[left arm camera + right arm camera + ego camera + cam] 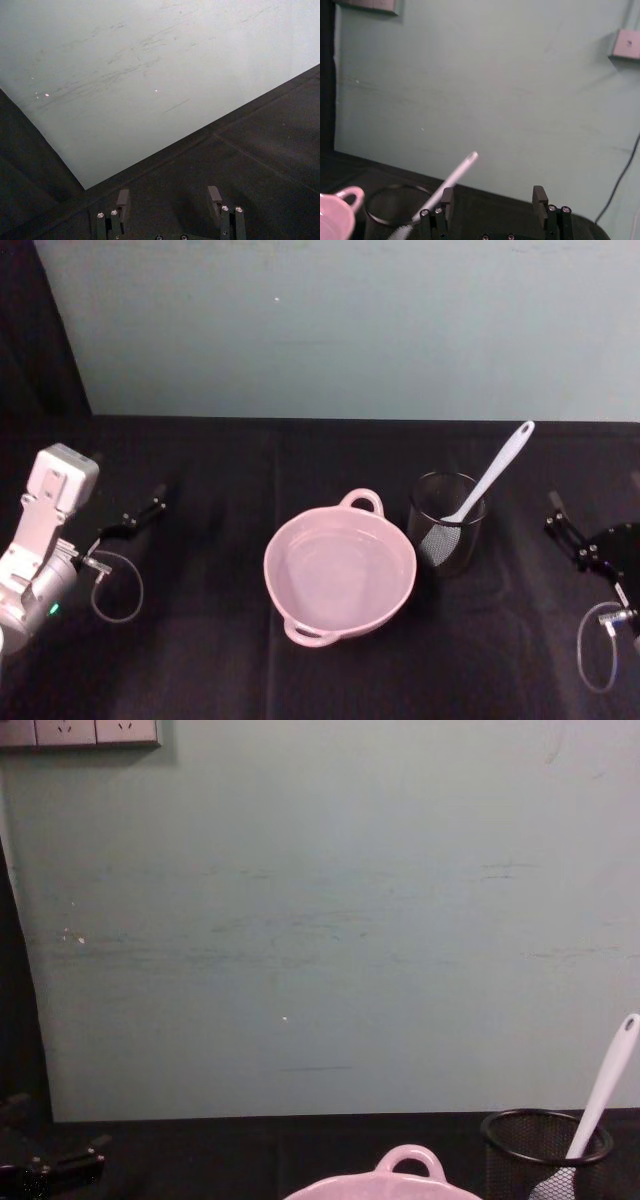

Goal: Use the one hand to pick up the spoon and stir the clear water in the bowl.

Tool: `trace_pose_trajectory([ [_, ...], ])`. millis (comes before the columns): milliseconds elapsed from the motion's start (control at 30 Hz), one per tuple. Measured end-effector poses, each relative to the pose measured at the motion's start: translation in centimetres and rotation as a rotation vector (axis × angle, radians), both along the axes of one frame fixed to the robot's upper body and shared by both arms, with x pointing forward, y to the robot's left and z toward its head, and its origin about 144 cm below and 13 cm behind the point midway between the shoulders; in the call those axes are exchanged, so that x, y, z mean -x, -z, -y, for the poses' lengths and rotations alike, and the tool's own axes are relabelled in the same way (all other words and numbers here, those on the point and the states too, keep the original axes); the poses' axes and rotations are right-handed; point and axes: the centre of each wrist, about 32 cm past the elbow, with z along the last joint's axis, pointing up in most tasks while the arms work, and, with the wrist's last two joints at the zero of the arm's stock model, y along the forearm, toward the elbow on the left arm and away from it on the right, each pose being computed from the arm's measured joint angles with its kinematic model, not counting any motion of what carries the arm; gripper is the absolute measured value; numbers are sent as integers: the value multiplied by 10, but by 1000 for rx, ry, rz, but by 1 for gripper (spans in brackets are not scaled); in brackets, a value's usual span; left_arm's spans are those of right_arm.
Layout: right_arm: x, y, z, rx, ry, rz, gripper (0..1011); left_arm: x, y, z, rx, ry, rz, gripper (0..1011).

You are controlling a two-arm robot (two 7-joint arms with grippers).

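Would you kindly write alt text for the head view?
A pink bowl of clear water sits mid-table, with a white spoon standing in a black mesh cup just to its right. The left hand and right hand rest open at the table's sides.

We see a glossy, smooth pale pink bowl (340, 575), a smooth white plastic spoon (490, 478) in a black wire-mesh cup (446, 523), and matt black cloth on the surface (200, 660).

Pink bowl (340, 575), white spoon (489, 478), black mesh cup (446, 523); cloth (200, 640) prob. black.
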Motion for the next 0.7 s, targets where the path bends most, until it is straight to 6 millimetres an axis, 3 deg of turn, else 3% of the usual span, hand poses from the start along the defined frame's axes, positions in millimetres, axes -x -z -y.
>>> trace_pose_trajectory([
  [333, -5, 26, 8, -76, 23, -50, 1003, 0, 0, 0, 0, 0, 0, 1005],
  [700, -10, 37, 7, -144, 16, -91, 1003, 0, 0, 0, 0, 0, 0, 1006],
])
